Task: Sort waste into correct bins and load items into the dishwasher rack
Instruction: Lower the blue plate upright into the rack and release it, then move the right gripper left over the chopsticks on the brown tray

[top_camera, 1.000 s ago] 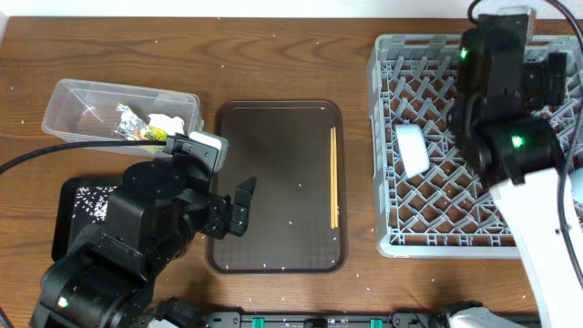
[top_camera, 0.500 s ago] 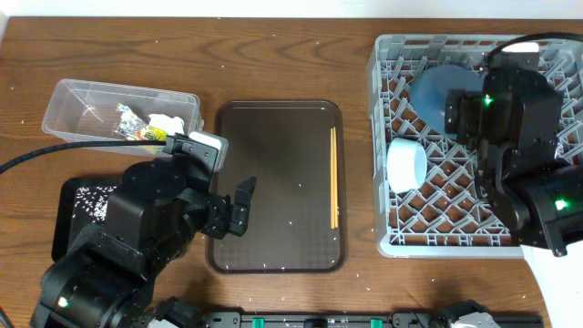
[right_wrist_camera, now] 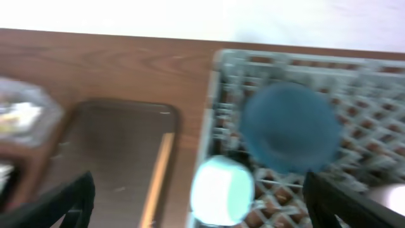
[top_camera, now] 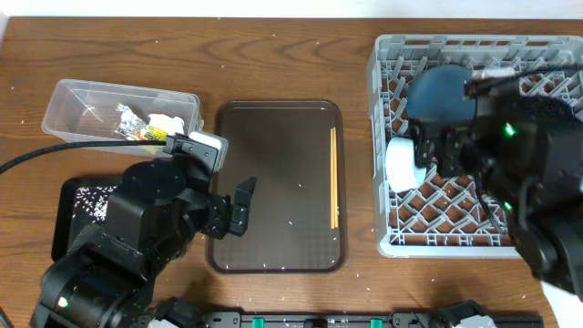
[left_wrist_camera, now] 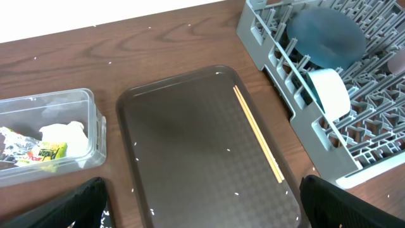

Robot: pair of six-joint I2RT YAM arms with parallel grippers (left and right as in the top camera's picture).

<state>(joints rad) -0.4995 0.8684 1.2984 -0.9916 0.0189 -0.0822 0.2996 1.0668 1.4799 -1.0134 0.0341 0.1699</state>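
Observation:
The grey dishwasher rack [top_camera: 392, 237] stands at the right. A blue bowl sits tipped over in it, with a white bowl [top_camera: 400, 164] on its side just in front; both show in the left wrist view [left_wrist_camera: 329, 35] [left_wrist_camera: 330, 94] and right wrist view [right_wrist_camera: 290, 126] [right_wrist_camera: 221, 189]. The chopsticks [top_camera: 333, 178] lie on the brown tray's right side. The clear tub [top_camera: 68, 100] holds a wrapper [top_camera: 132, 124] and tissue [top_camera: 168, 121]. The black tray [top_camera: 68, 196] holds rice. My left gripper [top_camera: 239, 205] is open over the brown tray. My right gripper [top_camera: 426, 153] is open and empty above the rack.
The brown serving tray [top_camera: 273, 146] lies in the middle with a few rice grains on it. Loose grains dot the wooden table. My right arm covers the rack's right half. A pinkish shape [right_wrist_camera: 392, 197] shows at the right wrist view's edge.
My right arm has swung from the rack's back toward its front and left, leaving the blue bowl in the rack. The left arm has not moved.

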